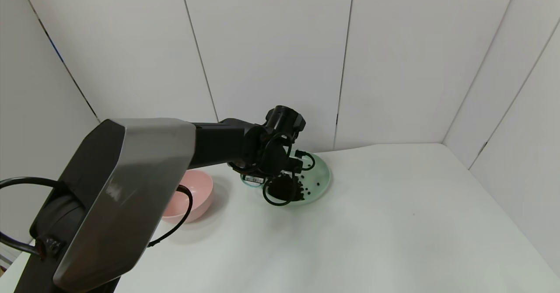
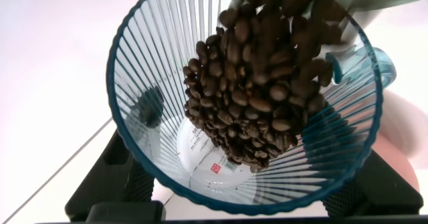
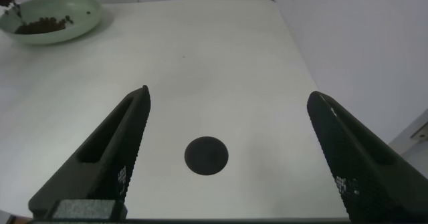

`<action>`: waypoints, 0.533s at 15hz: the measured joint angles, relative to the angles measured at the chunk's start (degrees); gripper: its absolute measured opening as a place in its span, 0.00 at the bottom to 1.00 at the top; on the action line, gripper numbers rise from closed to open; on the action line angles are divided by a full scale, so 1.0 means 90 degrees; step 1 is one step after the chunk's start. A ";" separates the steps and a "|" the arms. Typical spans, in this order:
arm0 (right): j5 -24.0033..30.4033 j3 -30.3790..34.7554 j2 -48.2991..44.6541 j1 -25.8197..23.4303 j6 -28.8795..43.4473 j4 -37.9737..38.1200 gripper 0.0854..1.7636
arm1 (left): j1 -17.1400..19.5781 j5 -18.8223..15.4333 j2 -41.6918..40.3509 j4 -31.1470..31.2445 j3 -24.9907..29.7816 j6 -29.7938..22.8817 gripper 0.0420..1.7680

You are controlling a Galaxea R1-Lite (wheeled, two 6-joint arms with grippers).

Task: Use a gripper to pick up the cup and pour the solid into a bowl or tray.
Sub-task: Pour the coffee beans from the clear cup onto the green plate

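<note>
Your left claw (image 1: 280, 175) grips the light, rigid, slippery ribbed cup (image 2: 247, 103) by its walls, tipping coffee beans (image 2: 254, 97) onto the green plate (image 1: 321, 181) near the counter's far edge; right claw (image 3: 227, 157) open.

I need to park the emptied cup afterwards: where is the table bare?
The widest bare patch lies on the table's right, bordered by the right wall and the green plate. It is crowded on the left, where the left tool tips the cup beside the pink bowl. The open right tool hovers over bare table.
</note>
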 joint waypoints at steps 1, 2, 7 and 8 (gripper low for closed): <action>0.0003 0.0000 0.0000 0.0000 0.0000 0.0000 0.97 | -0.0012 0.0054 0.0000 -0.0003 0.0001 0.0045 0.73; 0.0000 0.0000 0.0000 0.0000 0.0000 0.0001 0.97 | -0.0018 0.0100 0.0000 -0.0005 0.0001 0.0058 0.73; 0.0000 0.0000 0.0000 0.0000 0.0000 0.0000 0.97 | -0.0024 0.0313 0.0000 -0.0008 -0.0005 0.0165 0.73; 0.0000 0.0000 0.0000 0.0000 0.0000 0.0000 0.97 | -0.0022 0.0325 0.0000 -0.0024 -0.0005 0.0168 0.73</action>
